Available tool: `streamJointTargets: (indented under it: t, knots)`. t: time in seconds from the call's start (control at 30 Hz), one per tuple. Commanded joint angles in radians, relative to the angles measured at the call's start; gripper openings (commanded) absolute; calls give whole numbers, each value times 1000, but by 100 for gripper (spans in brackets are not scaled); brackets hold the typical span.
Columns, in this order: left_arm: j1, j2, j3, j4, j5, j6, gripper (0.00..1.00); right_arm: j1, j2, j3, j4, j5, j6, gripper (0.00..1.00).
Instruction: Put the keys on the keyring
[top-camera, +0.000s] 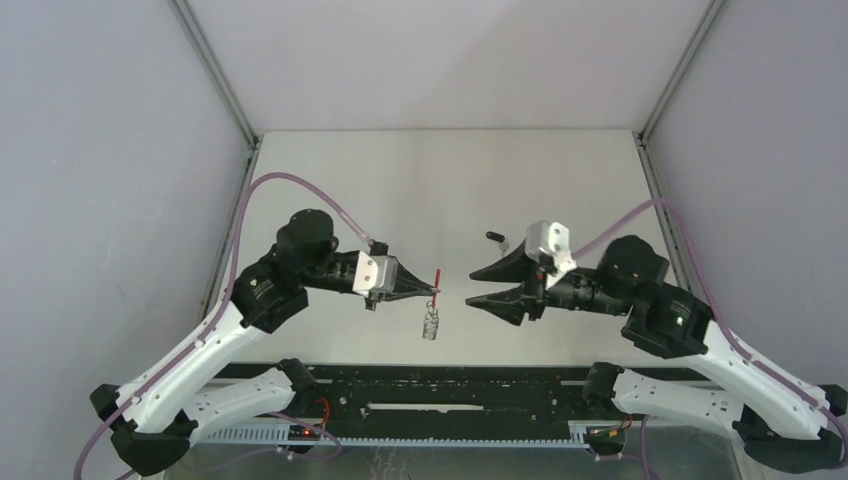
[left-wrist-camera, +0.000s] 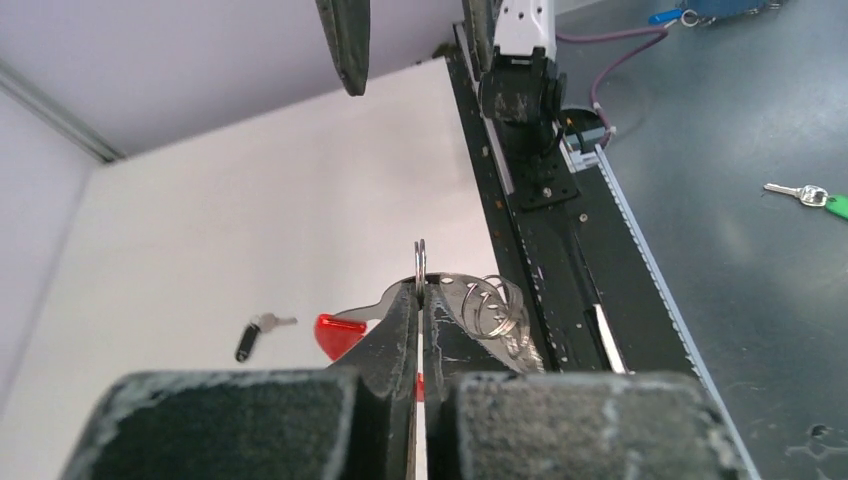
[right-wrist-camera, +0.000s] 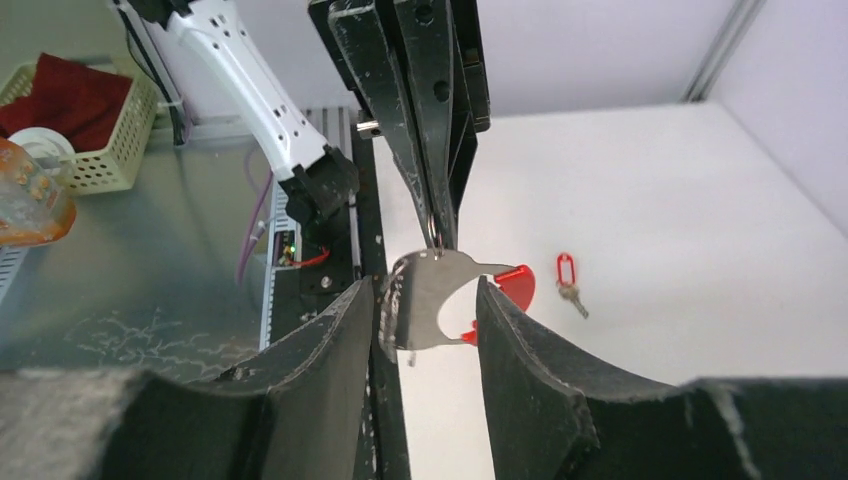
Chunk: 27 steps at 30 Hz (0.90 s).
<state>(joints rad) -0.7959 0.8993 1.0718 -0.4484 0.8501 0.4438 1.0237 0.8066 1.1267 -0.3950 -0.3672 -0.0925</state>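
Observation:
My left gripper (top-camera: 432, 292) (left-wrist-camera: 420, 285) is shut on the keyring (left-wrist-camera: 462, 292) and holds it above the table. Its silver plate and red arc (left-wrist-camera: 338, 335) stick out past the fingertips, and small metal loops (top-camera: 430, 325) dangle below. Facing it, my right gripper (top-camera: 470, 286) (right-wrist-camera: 425, 292) is open, one finger (right-wrist-camera: 330, 360) on each side of the keyring (right-wrist-camera: 430, 300), apart from it. The key with the red tag (right-wrist-camera: 568, 282) lies on the white table beyond. The black-headed key (left-wrist-camera: 255, 337) (top-camera: 497, 238) lies behind the right gripper.
The black rail (top-camera: 420, 390) with both arm bases runs along the near table edge. Off the table, a cream basket (right-wrist-camera: 85, 125) holds red cloth. A green-tagged key (left-wrist-camera: 812, 196) lies on the dark bench. White walls enclose the table.

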Motion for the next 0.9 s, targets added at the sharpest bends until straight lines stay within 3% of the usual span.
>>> streamJointTargets:
  t: [0.0,0.27,0.57,0.87]
  knots:
    - [3,-48,-42,205,68,4,0,-12,-72,-121,259,-68,-33,49]
    - [2,-63,-69,247,131,136,0,-13,-46,-153,307,-147,-88,41]
    - [1,-50,-78,358,182,30,0,-11,-31,-169,367,-178,-109,35]
    - [-9,-40,-66,366,197,5,0,5,-5,-171,437,-175,-119,34]
